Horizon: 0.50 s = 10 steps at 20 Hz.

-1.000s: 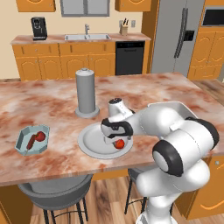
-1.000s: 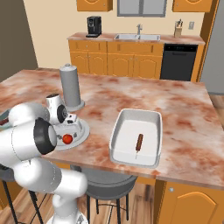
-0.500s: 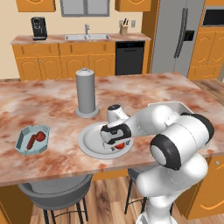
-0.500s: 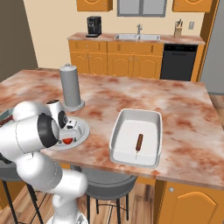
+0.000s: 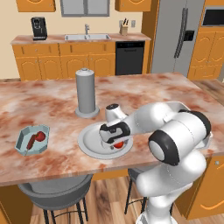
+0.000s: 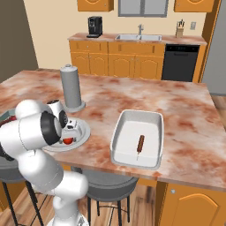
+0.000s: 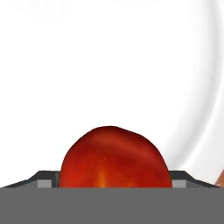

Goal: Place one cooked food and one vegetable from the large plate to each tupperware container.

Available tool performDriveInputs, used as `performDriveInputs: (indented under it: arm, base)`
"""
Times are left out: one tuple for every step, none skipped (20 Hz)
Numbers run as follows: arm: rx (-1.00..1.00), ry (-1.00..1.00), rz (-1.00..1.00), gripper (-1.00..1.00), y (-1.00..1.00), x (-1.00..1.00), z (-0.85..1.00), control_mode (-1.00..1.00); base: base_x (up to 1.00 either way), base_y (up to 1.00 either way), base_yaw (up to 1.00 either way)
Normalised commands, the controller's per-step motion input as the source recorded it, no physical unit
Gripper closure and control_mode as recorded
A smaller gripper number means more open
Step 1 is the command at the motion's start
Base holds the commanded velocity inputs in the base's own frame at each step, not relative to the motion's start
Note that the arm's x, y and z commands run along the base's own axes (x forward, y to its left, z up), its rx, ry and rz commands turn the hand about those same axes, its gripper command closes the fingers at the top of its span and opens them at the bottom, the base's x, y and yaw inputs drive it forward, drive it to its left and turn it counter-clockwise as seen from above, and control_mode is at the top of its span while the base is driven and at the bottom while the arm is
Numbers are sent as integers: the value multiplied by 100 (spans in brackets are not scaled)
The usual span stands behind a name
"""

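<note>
The large plate (image 5: 89, 142) (image 6: 82, 132) lies near the counter's front edge. On it sits one vegetable, a red ball (image 5: 118, 143) (image 6: 68, 141) (image 7: 114, 157). My gripper (image 5: 116, 141) (image 7: 113, 181) is down on the plate, closed on the ball, with a finger tip (image 7: 43, 180) against each side and no gaps left. The pale-blue tupperware container (image 5: 22, 146) at the left holds a red ball (image 5: 40, 136) and a cooked food stick (image 5: 31, 142). The white rectangular tupperware container (image 6: 132, 119) holds one cooked food stick (image 6: 140, 143).
An upright grey cylinder (image 5: 86, 92) (image 6: 72, 87) stands just behind the plate. Stools sit under the counter's front edge. The kitchen wall with sink and dishwasher is far behind.
The gripper has dropped lower onto the plate, down around the red ball, and its jaws have drawn in slightly.
</note>
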Motion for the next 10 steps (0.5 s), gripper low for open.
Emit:
performDriveInputs:
  arm:
    - [0,0,0,100,0,0,-4,-100]
    - [0,0,0,100,0,0,-4,-100]
    - [0,0,0,100,0,0,-1,-100]
    - [0,0,0,100,0,0,-4,-100]
    - [0,0,0,100,0,0,0,-100]
    - [0,0,0,100,0,0,0,-100]
    - [0,0,0,100,0,0,18,-100]
    - [4,0,-5,100,-32,0,27,-100]
    - [18,1,-11,100,-46,0,64,-100]
    - [22,0,-13,100,-59,0,79,-100]
  base:
    - [0,0,0]
    - [0,0,0]
    - [0,0,0]
    - [0,0,0]
    - [0,0,0]
    - [0,0,0]
    - [0,0,0]
    - [0,0,0]
    - [0,0,0]
    - [0,0,0]
